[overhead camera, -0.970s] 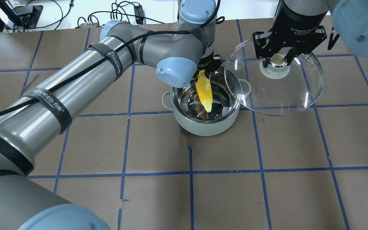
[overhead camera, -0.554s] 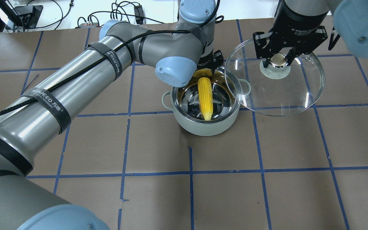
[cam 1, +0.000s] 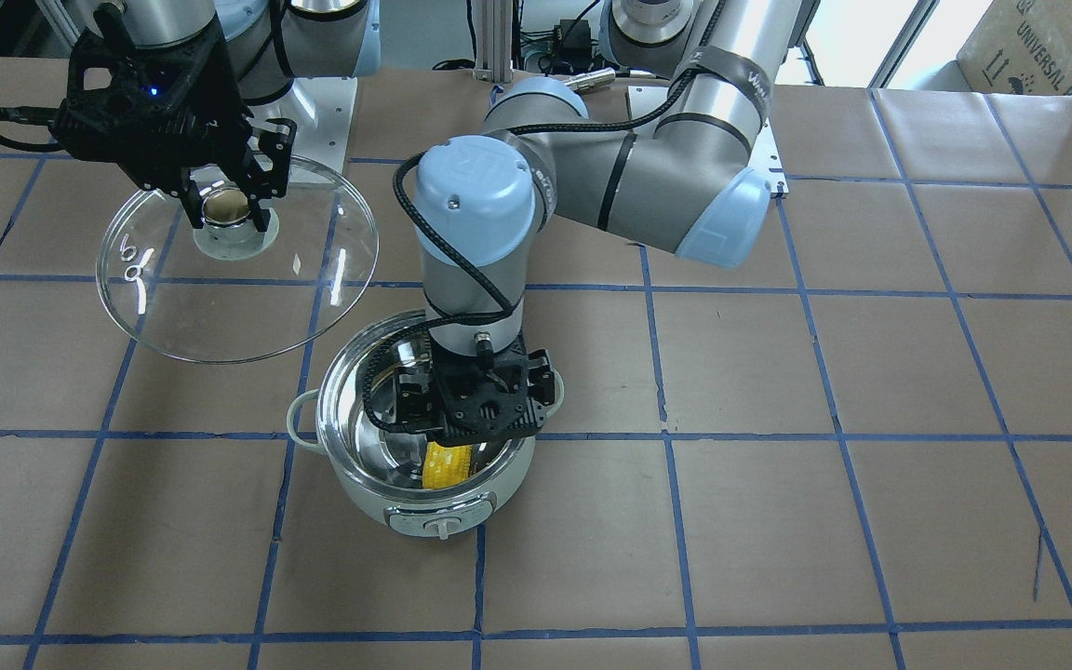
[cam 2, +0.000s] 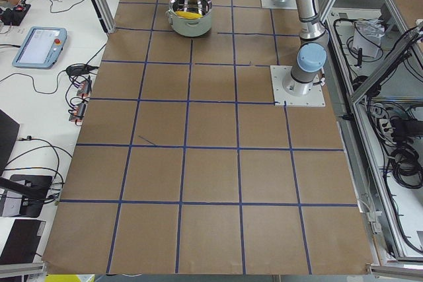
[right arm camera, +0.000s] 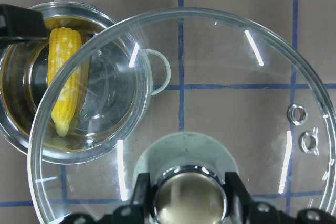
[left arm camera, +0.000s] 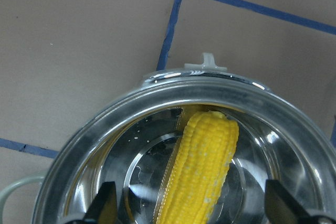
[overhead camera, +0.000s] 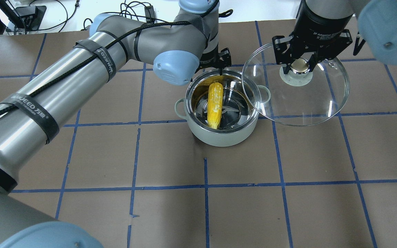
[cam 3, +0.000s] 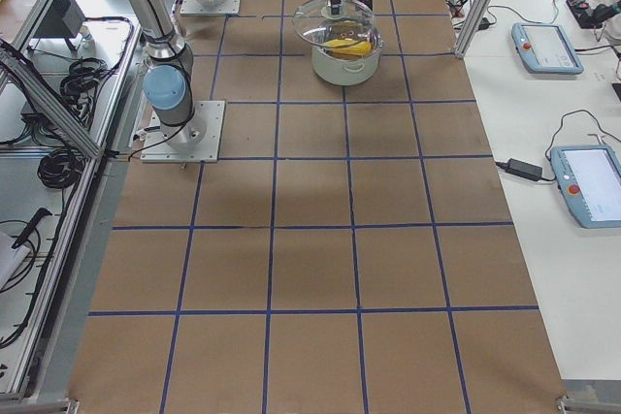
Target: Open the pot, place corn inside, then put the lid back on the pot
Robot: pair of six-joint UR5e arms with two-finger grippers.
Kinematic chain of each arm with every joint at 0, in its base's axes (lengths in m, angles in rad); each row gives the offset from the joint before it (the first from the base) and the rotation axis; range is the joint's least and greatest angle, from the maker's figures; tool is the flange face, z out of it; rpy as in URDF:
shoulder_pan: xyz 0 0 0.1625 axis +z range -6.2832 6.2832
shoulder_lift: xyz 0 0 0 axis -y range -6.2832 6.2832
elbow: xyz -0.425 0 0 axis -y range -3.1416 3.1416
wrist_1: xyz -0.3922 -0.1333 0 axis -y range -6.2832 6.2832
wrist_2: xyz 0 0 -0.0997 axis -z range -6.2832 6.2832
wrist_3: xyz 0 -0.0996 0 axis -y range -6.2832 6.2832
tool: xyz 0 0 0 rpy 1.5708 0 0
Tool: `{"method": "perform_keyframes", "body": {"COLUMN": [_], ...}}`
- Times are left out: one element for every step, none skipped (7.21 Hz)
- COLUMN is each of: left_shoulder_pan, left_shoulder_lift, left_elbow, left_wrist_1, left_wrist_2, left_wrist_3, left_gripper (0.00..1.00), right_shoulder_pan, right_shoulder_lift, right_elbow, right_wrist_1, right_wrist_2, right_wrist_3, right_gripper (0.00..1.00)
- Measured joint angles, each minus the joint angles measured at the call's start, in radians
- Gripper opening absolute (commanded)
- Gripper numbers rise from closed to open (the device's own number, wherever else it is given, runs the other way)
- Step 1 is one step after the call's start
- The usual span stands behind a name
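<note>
The pale mint pot stands uncovered on the table, its control knob facing away from the robot. The yellow corn lies inside on the steel bottom, also seen from the wrist as corn. My left gripper hangs open just above the pot's knob-side half, its fingers spread wide either side of the corn and touching nothing. My right gripper is shut on the gold knob of the glass lid, held level in the air to the right of the pot; the lid's edge overlaps the pot's rim.
Brown paper with a blue tape grid covers the table. Cables lie along the table's edge at the top of the overhead view. Tablets sit on a side bench. The left arm's forearm spans the table's left half.
The corn left my left gripper and dropped flat into the pot. The left gripper opened and drew back up and left in the overhead view. The right gripper and lid stayed put.
</note>
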Motion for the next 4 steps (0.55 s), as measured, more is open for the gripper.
{"method": "perform_keyframes", "body": {"left_shoulder_pan": [0.061,0.142,0.226,0.289], "left_shoulder_lift": [0.031,0.079,0.128,0.167], "left_elbow": [-0.001,-0.001,-0.004,-0.016], "left_wrist_1": [-0.049,-0.128,-0.206,-0.257], "left_wrist_2": [-0.005,-0.012,-0.018,-0.021], "left_wrist_3": [0.119,0.257,0.369,0.442], "left_gripper": [1.00,1.00,1.00,1.00], "right_shoulder_pan": [0.000,0.000,0.000,0.000], "right_shoulder_lift": [0.000,0.000,0.000,0.000], "right_elbow": [0.002,0.003,0.004,0.005], "right_wrist_1": [0.000,0.000,0.000,0.000], "right_wrist_2": [0.000,0.000,0.002,0.004], "right_wrist_3": [0.000,0.000,0.000,0.001], "right_gripper": [0.34,0.34,0.34,0.34]}}
